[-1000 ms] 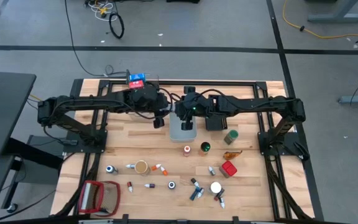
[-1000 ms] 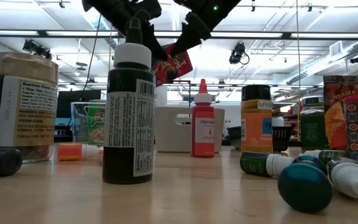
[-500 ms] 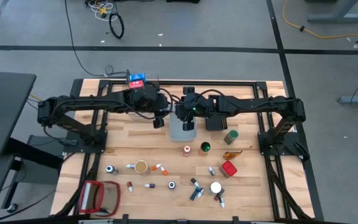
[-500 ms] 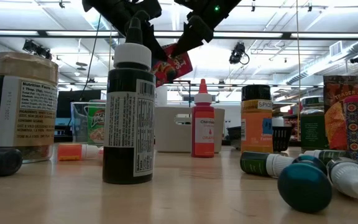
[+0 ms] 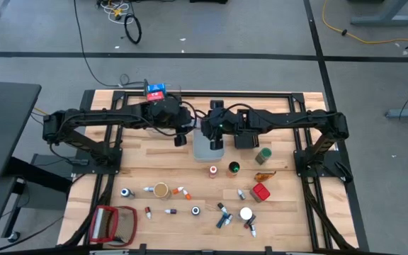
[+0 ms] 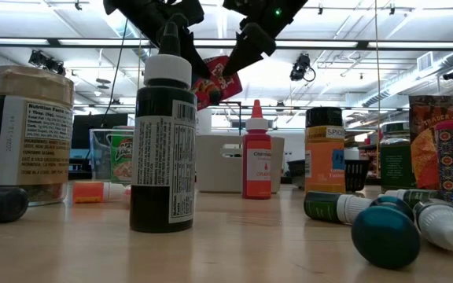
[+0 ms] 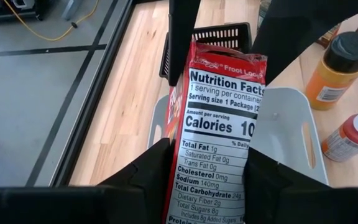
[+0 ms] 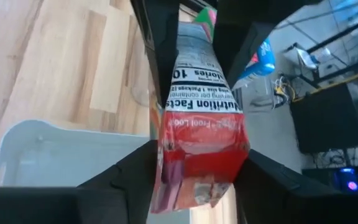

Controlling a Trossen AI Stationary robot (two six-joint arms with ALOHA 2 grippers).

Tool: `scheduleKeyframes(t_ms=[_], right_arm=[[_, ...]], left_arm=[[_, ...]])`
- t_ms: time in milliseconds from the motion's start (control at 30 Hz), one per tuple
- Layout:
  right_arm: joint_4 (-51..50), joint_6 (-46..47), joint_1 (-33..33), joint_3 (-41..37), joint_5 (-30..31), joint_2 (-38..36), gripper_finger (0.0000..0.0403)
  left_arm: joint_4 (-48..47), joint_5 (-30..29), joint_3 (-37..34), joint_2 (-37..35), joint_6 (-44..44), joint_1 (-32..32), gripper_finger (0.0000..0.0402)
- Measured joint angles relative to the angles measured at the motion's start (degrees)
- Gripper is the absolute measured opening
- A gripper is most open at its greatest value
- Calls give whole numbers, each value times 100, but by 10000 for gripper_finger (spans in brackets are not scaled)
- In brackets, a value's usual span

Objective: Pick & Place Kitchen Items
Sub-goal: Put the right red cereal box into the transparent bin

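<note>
A red carton (image 7: 219, 143) with a nutrition label hangs in the air over the grey bin (image 5: 207, 150) at the table's far middle. My left gripper (image 7: 207, 171) comes from the table's left and is shut on the carton's end nearest it. My right gripper (image 8: 197, 162) comes from the right. It is open, and its fingers stand on either side of the carton's other end (image 8: 197, 180); I cannot tell whether they touch it. In the low view the carton (image 6: 217, 79) shows tilted, between the two grippers. My left gripper pinches the carton between its two fingers (image 7: 154, 171), which lie on the two sides flanking the label face (image 7: 213, 180). The fingers slant down from the table's left and lie along the carton. It reaches out past them, tilted and clear of the bin.
A black basket (image 5: 243, 138) stands right of the grey bin. An orange jar (image 7: 340, 68) and a red bottle (image 7: 353, 134) stand just near of it. Several small bottles and jars lie scattered on the near half. A red-framed flat object (image 5: 112, 223) lies at the near left.
My right gripper has opened its fingers around the carton's end and tipped a little. More of the carton's upper corner now shows in the low view. My left gripper has kept its hold, and the carton stays over the grey bin.
</note>
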Motion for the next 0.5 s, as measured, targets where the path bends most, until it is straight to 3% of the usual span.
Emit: scheduleKeyframes(t_ms=[233, 500], right_arm=[[-504, 365, 181, -2, 742, -33, 235], [-1766, 1777, 287, -7, 620, -852, 236]], left_arm=[[3, -43, 0, 0, -17, 4, 160], [159, -23, -2, -263, 28, -1, 161]])
